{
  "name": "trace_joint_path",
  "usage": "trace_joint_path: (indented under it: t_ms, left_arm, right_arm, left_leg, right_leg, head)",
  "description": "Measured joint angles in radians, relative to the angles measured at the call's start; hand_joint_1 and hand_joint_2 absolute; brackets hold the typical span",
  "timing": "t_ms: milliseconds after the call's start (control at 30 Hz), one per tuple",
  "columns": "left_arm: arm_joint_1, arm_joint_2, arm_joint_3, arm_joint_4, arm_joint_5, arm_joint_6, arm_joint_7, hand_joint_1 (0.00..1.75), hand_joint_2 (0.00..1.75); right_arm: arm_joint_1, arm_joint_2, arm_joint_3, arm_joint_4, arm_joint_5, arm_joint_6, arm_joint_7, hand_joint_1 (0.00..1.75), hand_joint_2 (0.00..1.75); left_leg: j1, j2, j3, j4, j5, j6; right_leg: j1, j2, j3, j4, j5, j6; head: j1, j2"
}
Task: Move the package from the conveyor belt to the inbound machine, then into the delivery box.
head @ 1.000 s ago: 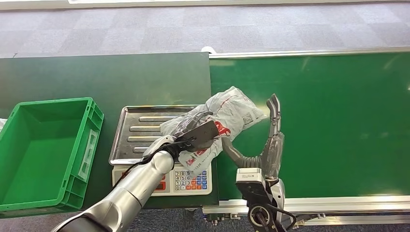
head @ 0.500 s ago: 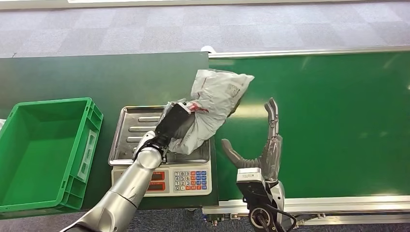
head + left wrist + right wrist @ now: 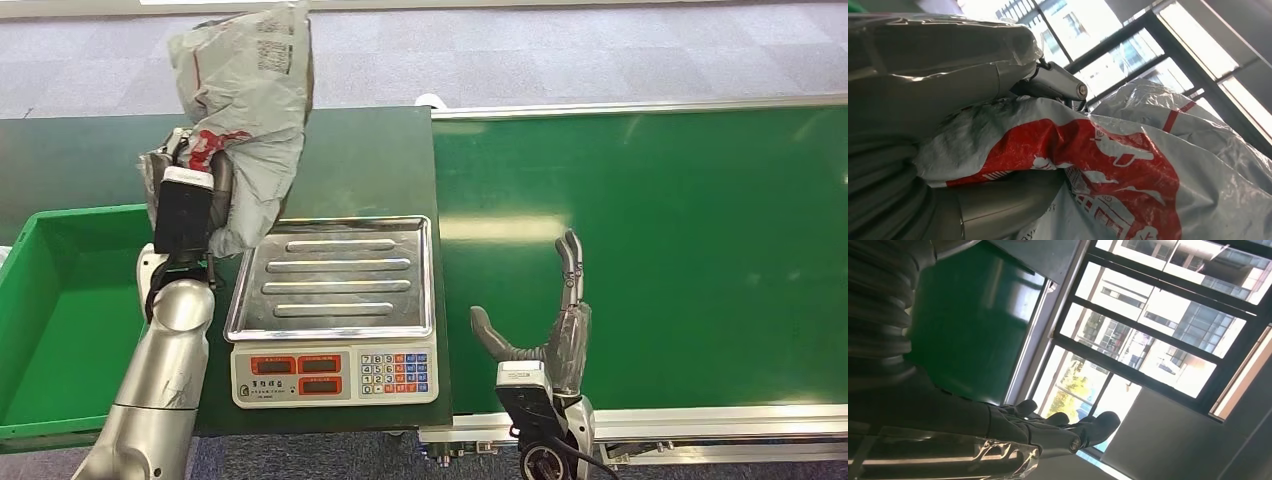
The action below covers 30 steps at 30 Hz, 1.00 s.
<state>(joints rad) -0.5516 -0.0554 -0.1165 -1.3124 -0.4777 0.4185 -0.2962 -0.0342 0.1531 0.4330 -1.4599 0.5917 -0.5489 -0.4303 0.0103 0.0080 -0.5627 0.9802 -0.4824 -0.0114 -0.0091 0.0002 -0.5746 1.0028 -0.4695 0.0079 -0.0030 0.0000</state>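
While the head view puts the left hand [image 3: 185,205] up at about ten o'clock of the scale [image 3: 333,305], gripping the grey package [image 3: 245,110] raised above the dark green table [image 3: 340,160], it's the left wrist view that gets right in close: thick grey fingers [image 3: 943,82] wrapped over the crumpled plastic, the red print on the package [image 3: 1128,165] plain to see, and window frames behind it. The right hand [image 3: 545,325] stands at three o'clock of the scale, over the near edge of the conveyor belt [image 3: 680,250], fingers straight up and thumb held out wide, holding nothing; the right wrist view adds the dark fingertips [image 3: 1088,427] against bright windows. Now the change: half a second ago the package was already in the left hand over the right edge of the scale's steel tray, and it has swung up and away to the left, leaving the tray bare. It now hangs near the far right corner of the green delivery box [image 3: 60,310]. The right hand has barely shifted.
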Motion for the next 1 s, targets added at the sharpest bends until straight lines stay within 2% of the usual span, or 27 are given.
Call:
trace_joint_path:
  t_ms: [133,233,333,400,533,667,767,1000]
  left_arm:
    - [-0.071,0.105,0.072,0.082,-0.017,0.007,0.077,1.68,1.75]
    - [-0.172,0.215,0.123,0.255,-0.018,-0.01,0.141,1.6,1.75]
    - [-0.249,0.313,0.168,0.416,-0.003,-0.02,0.142,1.44,1.75]
    - [-0.276,0.364,0.191,0.504,0.006,-0.021,0.149,1.42,1.75]
    - [-0.292,0.455,0.231,0.639,-0.002,-0.023,0.178,1.49,1.75]
    - [-0.291,0.523,0.25,0.722,-0.033,-0.041,0.216,1.5,1.75]
    - [-0.29,0.556,0.259,0.759,-0.038,-0.048,0.223,1.5,1.75]
    - [-0.29,0.59,0.267,0.801,-0.046,-0.061,0.231,1.57,1.75]
  right_arm:
    - [0.014,0.002,-0.014,0.0,0.0,0.006,0.003,0.0,1.75]
    - [0.028,0.006,-0.027,0.0,0.004,0.021,0.007,0.0,1.75]
    - [0.04,0.008,-0.036,0.0,0.007,0.031,0.008,0.0,1.75]
    - [0.044,0.01,-0.041,0.0,0.0,0.038,0.008,0.0,1.75]
    - [0.052,0.01,-0.052,0.002,-0.015,0.044,0.008,0.0,1.75]
    - [0.054,0.011,-0.056,0.004,-0.022,0.045,0.008,0.0,1.75]
    - [0.055,0.011,-0.059,0.006,-0.023,0.046,0.008,0.0,1.75]
    - [0.056,0.013,-0.063,0.008,-0.023,0.049,0.008,0.0,1.75]
  left_leg:
    - [0.001,0.0,0.0,0.0,0.001,-0.001]
    - [0.002,0.009,0.0,0.0,0.001,-0.002]
    - [0.002,0.014,0.0,0.0,0.001,-0.003]
    - [0.003,0.014,0.0,0.0,0.001,-0.003]
    - [0.003,0.015,-0.001,-0.001,0.001,-0.004]
    - [0.003,0.014,-0.001,-0.001,0.001,-0.004]
    - [0.003,0.012,-0.002,0.0,0.001,-0.004]
    - [0.003,0.011,-0.002,0.0,0.001,-0.004]
  right_leg:
    - [0.0,0.0,0.0,0.0,0.0,-0.001]
    - [0.002,0.007,-0.002,0.001,0.002,-0.004]
    - [0.003,0.011,-0.004,0.001,0.003,-0.005]
    - [0.003,0.011,-0.004,0.002,0.003,-0.005]
    - [0.003,0.013,-0.006,0.002,0.003,-0.006]
    - [0.003,0.012,-0.006,0.002,0.002,-0.006]
    - [0.003,0.011,-0.005,0.001,0.002,-0.006]
    - [0.003,0.01,-0.005,0.001,0.002,-0.006]
  head:
    - [0.001,0.0]
    - [0.0,0.0]
    - [0.0,0.0]
    - [0.0,0.0]
    - [0.001,0.0]
    - [0.001,0.0]
    - [0.001,0.0]
    - [0.001,0.0]
